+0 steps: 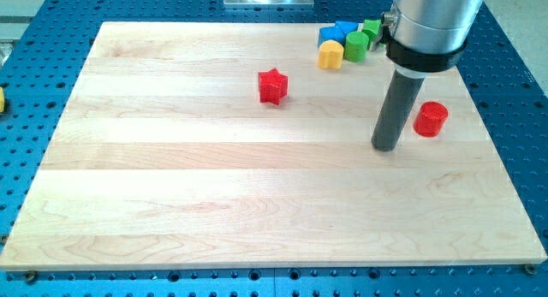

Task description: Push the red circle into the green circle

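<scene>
The red circle (431,119) lies on the wooden board near the view's right edge. My tip (387,146) rests on the board just to the left of it and slightly lower, with a small gap between them. The green circle (356,47) sits near the view's top, up and to the left of the red circle, in a cluster of blocks. The rod and its grey mount hide part of that cluster's right side.
In the cluster by the green circle are a yellow block (330,55), blue blocks (336,32) and another green block (371,29). A red star (272,86) lies near the board's upper middle. The board (214,194) sits on a blue perforated table.
</scene>
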Robot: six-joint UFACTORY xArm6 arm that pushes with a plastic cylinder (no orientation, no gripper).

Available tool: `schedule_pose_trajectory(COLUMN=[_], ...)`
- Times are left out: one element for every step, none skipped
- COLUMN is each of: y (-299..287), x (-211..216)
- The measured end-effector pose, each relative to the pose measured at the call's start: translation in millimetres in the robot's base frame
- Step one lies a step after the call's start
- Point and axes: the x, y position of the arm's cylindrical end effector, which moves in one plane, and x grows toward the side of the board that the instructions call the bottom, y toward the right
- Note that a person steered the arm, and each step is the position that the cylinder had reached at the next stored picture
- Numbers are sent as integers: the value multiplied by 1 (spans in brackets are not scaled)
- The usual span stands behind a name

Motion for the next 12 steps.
schedule_pose_trajectory(y=[52,120,93,36,65,37,6,6,7,-3,-60,-171], x=[25,-11,-56,-69,-43,-1,-23,-84,-144,-153,-86,-46])
